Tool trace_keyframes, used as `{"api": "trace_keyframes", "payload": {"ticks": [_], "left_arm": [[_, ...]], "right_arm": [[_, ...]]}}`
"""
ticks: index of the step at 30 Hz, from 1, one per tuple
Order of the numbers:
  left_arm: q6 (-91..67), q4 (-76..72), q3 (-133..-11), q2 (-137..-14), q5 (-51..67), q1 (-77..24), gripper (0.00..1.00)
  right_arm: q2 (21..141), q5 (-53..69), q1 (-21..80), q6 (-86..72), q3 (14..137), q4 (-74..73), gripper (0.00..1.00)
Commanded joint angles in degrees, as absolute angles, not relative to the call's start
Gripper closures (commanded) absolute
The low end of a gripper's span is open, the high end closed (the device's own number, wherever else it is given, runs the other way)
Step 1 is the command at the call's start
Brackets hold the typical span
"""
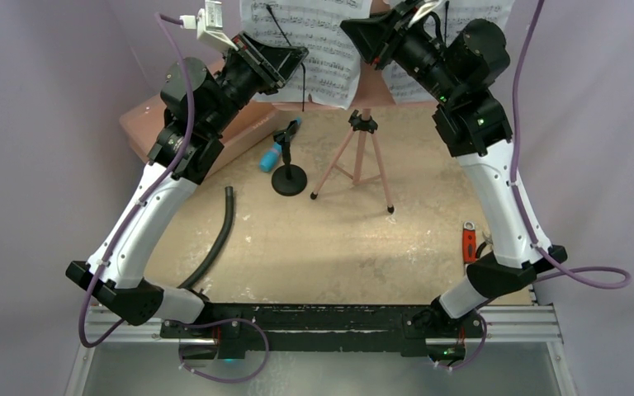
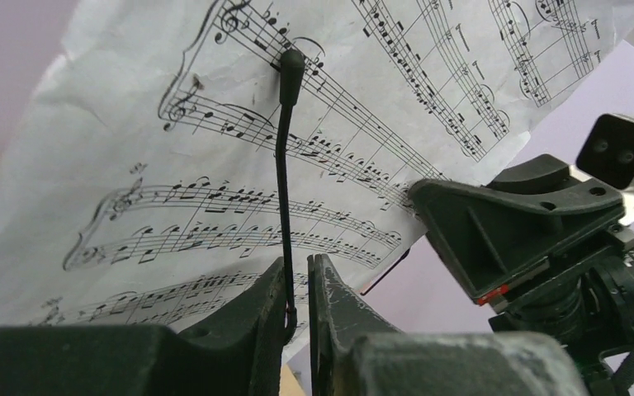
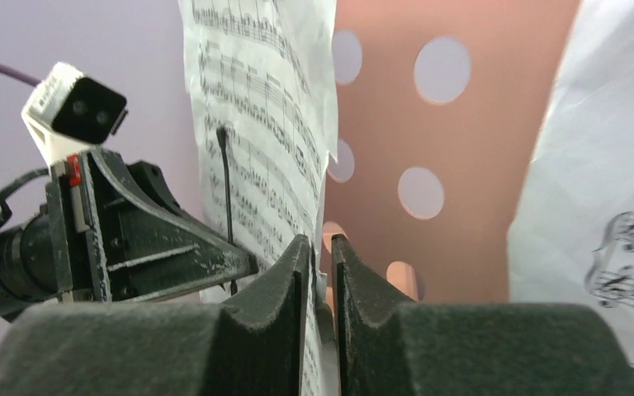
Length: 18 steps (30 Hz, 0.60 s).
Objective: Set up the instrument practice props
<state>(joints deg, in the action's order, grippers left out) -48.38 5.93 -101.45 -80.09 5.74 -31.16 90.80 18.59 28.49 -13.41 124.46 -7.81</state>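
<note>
The pink perforated music stand (image 1: 363, 157) stands on its tripod at the back centre; its plate shows in the right wrist view (image 3: 470, 132). Two sheet-music pages rest on it, the left page (image 1: 322, 49) and the right page (image 1: 409, 82). My left gripper (image 2: 300, 272) is nearly closed around a thin black page-holder wire (image 2: 283, 165) lying over the left page (image 2: 173, 165). My right gripper (image 3: 320, 247) is nearly closed on that page's right edge (image 3: 256, 99). The cyan microphone (image 1: 272, 153) lies on the table behind the black round-based mic stand (image 1: 289, 177).
A translucent pink case (image 1: 248, 124) lies at the back left under my left arm. A black hose (image 1: 219, 235) lies front left. A red-handled tool (image 1: 468, 241) lies by the right edge. The two grippers sit close together in front of the stand.
</note>
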Motion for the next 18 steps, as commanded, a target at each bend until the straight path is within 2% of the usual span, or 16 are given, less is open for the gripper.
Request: {"api": "trace_keyframes", "payload": {"ticks": [1,6,9,18], "left_arm": [[-47.8,2.1,-101.7,-78.3,5.5,-31.3,0.89],[-47.3,2.0,-101.7,-78.6,6.1,-31.3,0.99],[-46.7,2.0,-101.7,-78.9,6.7,-31.2,1.0],[-45.4,0.9,-101.6,-79.0,8.1,-31.3,1.0]], "right_arm": [[87.8,14.5,28.7,-13.2,124.5,-2.1,0.83],[89.0,15.1,28.7,-13.1,126.2,-1.5,0.92],[90.3,16.5,28.7,-13.1,128.0,-2.3,1.0],[91.5,17.5,28.7,-13.6,129.0,-2.2,1.0]]}}
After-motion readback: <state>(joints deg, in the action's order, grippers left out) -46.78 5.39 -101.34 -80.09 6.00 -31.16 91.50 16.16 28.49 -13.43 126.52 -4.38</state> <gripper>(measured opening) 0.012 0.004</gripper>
